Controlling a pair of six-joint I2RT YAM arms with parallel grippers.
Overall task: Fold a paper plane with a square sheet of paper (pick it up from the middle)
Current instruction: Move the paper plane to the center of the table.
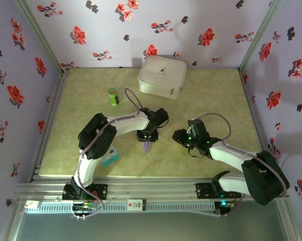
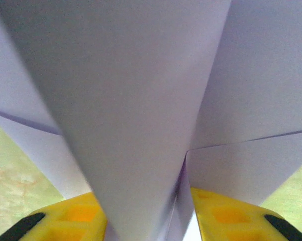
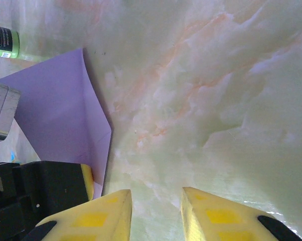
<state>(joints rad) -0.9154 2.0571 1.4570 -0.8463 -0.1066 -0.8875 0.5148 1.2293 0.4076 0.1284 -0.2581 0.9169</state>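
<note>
The paper plane (image 1: 148,146) is a pale lavender pointed fold resting tip-forward under my left gripper (image 1: 147,136) at the table's middle. In the left wrist view its folded panels (image 2: 141,100) rise close in front of the lens, and the crease runs down between the yellow fingers (image 2: 86,216). The jaws of the left gripper (image 2: 148,201) stand apart around the fold, with a thin gap beside the right finger. My right gripper (image 1: 177,136) hovers just right of it, open over bare table (image 3: 156,193). One wing of the paper (image 3: 60,110) lies to its left.
A white case (image 1: 162,75) sits at the back. A green bottle (image 1: 113,96) stands left of the case and also shows (image 3: 3,42) at the right wrist view's top left. A blue-and-white packet (image 1: 111,159) lies near the left arm. Flowered walls enclose the table.
</note>
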